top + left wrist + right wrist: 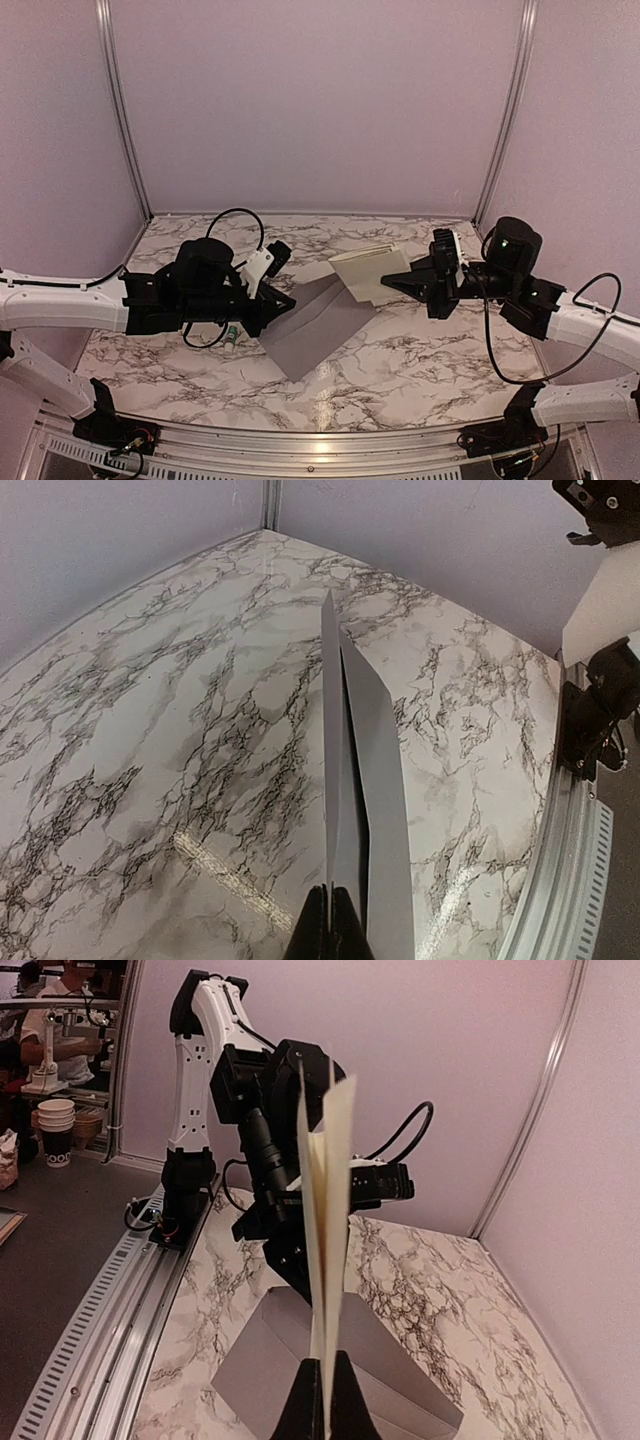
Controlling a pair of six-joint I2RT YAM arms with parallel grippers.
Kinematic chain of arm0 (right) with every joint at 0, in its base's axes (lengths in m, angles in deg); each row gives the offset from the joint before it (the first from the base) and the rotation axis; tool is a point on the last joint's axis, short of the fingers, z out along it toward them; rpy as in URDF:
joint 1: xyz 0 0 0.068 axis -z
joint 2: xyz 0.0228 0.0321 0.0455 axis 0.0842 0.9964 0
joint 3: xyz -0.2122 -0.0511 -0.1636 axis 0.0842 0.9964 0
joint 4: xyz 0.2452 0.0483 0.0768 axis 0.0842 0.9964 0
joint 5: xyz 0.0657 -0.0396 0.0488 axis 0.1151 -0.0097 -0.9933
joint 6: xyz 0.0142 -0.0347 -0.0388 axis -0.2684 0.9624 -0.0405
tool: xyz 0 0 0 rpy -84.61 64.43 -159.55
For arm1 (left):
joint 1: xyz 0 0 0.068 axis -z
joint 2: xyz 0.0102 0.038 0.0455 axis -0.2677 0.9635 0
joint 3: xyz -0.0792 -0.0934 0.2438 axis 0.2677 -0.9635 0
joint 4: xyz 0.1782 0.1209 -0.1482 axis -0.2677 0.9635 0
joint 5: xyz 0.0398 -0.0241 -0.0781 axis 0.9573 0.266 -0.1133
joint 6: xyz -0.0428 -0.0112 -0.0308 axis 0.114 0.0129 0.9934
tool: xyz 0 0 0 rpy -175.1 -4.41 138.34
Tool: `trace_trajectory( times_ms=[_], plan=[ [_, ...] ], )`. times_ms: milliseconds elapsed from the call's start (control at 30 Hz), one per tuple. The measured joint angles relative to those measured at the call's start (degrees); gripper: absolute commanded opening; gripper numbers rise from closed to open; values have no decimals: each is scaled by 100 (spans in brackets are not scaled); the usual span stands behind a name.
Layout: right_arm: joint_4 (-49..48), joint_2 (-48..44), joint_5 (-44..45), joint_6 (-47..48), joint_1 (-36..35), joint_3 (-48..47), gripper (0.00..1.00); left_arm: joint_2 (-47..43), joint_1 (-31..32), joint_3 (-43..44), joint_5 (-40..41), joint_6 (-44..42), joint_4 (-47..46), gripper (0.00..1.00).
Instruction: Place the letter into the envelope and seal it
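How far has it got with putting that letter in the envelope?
Done: both papers are gripped. In hand: the left gripper pinches an edge of the grey envelope, and the right gripper holds the folded letter near it, not yet inside. Left: sliding the letter in and sealing the envelope.

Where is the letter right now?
In the top view the letter is just right of centre, pinched in the right gripper, at the far right edge of the grey envelope that the left gripper holds.
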Motion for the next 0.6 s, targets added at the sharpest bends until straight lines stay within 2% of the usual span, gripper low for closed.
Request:
trace_trajectory(
  times_ms=[167,400,600],
  plan=[
    [621,457,-586,636,-114,-393,0,-81,149,83,-68,61,352,0],
    [1617,1182,-649,1456,-756,-946,0,-63,492,297,-127,107,734,0],
    [2168,1388,-647,1921,-817,-1073,0,-20,686,468,-385,118,894,0]
  ],
)
